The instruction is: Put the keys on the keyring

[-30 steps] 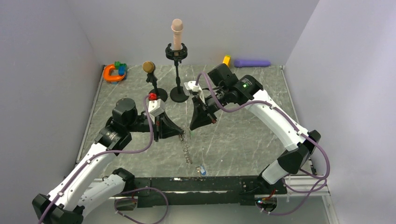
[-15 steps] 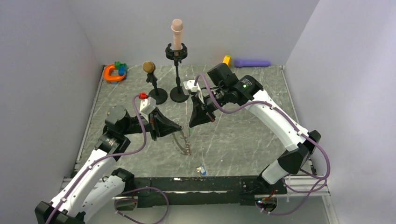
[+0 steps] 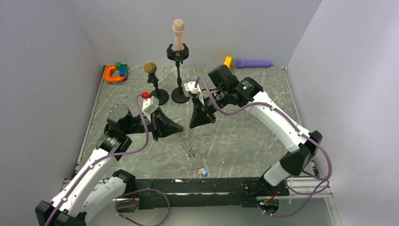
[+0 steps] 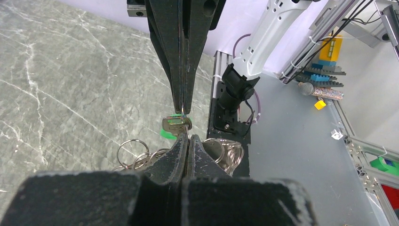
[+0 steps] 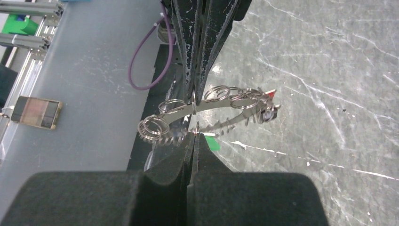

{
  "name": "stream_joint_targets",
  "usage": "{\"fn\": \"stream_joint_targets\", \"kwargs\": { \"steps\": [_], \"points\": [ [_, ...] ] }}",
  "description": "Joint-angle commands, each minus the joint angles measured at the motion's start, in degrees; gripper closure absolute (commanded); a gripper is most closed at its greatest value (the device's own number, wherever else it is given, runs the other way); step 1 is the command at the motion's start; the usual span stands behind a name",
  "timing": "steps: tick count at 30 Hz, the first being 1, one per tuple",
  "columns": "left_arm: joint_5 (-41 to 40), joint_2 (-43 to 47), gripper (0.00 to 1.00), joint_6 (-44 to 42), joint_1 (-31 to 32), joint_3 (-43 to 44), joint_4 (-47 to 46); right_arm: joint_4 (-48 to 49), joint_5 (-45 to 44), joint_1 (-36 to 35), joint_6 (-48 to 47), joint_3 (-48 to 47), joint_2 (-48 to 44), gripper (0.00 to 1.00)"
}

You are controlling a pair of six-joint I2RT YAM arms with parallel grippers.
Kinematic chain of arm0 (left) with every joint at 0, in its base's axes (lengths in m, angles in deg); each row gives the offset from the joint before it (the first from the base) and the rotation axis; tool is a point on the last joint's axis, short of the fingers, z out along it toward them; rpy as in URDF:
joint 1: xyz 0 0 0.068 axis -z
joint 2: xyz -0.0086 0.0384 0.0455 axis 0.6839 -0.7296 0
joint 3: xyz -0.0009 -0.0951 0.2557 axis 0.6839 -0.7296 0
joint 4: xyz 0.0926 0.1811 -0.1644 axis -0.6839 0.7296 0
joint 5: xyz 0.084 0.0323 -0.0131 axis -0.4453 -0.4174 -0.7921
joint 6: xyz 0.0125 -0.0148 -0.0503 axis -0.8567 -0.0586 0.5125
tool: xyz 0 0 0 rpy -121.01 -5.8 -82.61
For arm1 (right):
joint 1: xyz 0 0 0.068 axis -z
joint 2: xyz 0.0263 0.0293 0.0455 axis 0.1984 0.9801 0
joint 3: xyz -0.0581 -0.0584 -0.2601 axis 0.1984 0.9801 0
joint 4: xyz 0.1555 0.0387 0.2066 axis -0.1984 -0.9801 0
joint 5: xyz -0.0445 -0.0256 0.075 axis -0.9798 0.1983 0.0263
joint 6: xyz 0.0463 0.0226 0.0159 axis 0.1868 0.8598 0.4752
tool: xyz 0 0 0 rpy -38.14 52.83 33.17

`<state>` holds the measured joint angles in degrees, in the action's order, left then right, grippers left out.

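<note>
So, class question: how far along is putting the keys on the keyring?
Done: the left gripper has the keyring pinched. In hand: the right gripper holds the green key at the ring, not visibly threaded. A red key shows at the ring's far end; whether it is attached is unclear. Left: threading the green key.

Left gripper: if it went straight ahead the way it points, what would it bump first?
Probably the green key, just ahead of the left gripper, which is shut on the keyring. The right gripper pinches that key from the opposite side, almost tip to tip; exact depth is unclear.
</note>
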<state>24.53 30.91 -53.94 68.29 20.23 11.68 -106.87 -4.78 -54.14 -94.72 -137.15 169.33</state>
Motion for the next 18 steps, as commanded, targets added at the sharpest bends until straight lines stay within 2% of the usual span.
{"fn": "stream_joint_targets", "kwargs": {
  "steps": [1, 18],
  "points": [
    [1.45, -0.12, 1.00, -0.82, -0.19, 2.50, -2.49, 2.34, 0.25, -0.42, -0.60, -0.05, -1.43, 1.00],
    [1.27, -0.17, 1.00, -2.42, -0.25, 2.65, -2.26, 3.58, 1.25, -0.72, 0.55, 0.79, -1.46, 1.00]
  ]
}}
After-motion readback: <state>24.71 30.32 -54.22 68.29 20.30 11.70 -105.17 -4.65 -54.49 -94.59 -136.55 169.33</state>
